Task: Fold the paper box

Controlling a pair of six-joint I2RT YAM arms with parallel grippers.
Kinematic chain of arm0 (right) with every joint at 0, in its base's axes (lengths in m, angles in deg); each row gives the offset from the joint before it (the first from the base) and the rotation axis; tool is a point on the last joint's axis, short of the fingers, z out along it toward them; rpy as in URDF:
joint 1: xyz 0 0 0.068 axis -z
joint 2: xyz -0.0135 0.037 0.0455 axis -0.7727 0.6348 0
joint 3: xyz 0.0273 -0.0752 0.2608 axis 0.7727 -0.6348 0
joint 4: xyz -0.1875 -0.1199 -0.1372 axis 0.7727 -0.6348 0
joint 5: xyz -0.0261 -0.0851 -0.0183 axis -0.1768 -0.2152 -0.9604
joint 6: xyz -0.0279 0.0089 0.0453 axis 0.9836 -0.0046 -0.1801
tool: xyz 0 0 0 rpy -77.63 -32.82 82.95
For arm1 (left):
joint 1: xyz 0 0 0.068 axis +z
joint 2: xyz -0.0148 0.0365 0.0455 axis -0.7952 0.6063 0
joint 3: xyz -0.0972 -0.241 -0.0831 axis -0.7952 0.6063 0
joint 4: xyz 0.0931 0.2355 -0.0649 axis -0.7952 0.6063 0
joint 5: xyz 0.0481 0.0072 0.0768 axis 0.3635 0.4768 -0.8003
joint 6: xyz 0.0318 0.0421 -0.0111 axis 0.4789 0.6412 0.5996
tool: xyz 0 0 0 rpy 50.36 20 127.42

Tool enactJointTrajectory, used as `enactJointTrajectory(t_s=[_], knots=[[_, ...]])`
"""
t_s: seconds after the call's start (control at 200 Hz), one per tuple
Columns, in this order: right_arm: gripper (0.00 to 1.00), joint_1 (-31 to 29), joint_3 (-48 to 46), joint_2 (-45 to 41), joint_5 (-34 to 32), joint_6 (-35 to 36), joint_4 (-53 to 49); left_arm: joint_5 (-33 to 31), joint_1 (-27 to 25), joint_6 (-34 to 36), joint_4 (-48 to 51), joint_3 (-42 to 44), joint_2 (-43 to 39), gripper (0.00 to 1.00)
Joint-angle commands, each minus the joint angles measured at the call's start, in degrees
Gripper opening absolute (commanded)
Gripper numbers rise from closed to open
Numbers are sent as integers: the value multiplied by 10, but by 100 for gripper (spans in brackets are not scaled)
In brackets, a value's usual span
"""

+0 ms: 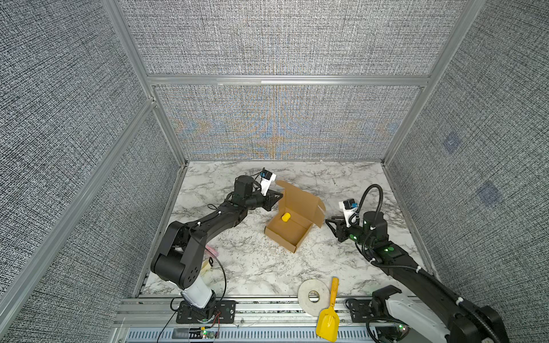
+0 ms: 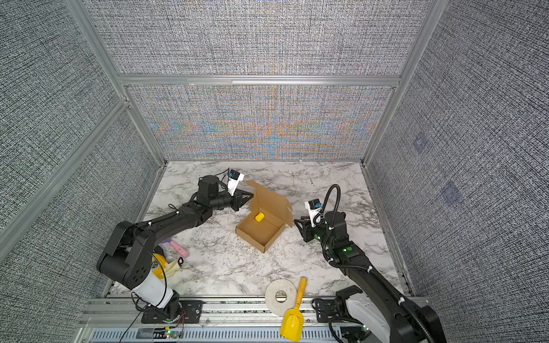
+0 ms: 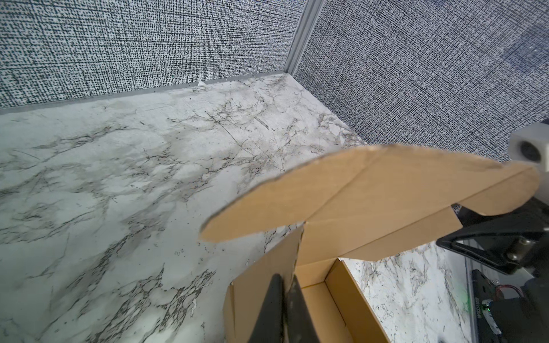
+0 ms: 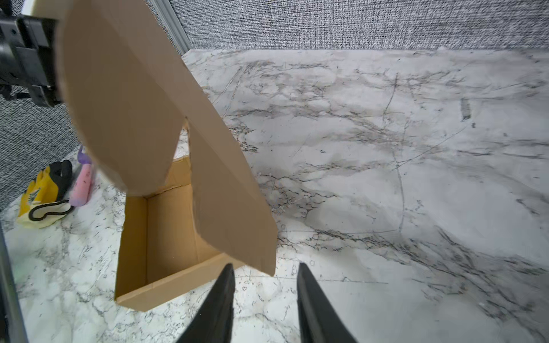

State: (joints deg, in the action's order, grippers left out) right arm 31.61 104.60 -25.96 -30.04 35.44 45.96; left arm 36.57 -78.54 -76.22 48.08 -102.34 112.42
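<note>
**Near edge.** The scoop (image 1: 328, 320) and the tape roll (image 1: 313, 297) lie partly on the tabletop (image 1: 252, 267) and partly on the rail. The frame cuts off part of the right arm's elbow. The left arm's shoulder hides most of a glove (image 2: 167, 267) and one end of a pink item (image 2: 180, 249). What the pink item is cannot be made out.

**Centre.** The box (image 1: 289, 234) sits diagonally on the tabletop. Its base walls are up and its lid (image 1: 300, 198) is raised on the far side, leaning. A yellow cylinder (image 1: 285, 217) lies inside, near the lid. Cardboard hides the cylinder in both wrist views.

**Right arm.** The arm reaches in low from the near right. The right gripper (image 1: 330, 221) sits just beside the lid's right flap, apart from it. Its jaws are narrowly parted and hold nothing.

**Left arm.** The elbow is bent and the forearm runs from the near left to the lid's left edge. The left gripper (image 1: 278, 196) is closed there. In the left wrist view its fingers (image 3: 271, 308) pinch the box's cardboard edge. The top views are too small to show this contact.
</note>
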Motion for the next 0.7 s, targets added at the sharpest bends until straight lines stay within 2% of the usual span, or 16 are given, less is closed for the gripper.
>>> enactJointTrajectory(t_s=[0.0,0.145,0.4,0.696], knots=[[30,-5,7,23,33,-14,62,3,-1,-2,20,-4,-1,9],[24,-10,13,43,59,-13,72,-3,-1,-3,7,8,-3,9],[24,-52,1,60,64,-21,92,-4,-2,-6,8,7,0,9],[34,-86,-8,54,55,-9,84,-7,-6,-2,13,8,-1,9]])
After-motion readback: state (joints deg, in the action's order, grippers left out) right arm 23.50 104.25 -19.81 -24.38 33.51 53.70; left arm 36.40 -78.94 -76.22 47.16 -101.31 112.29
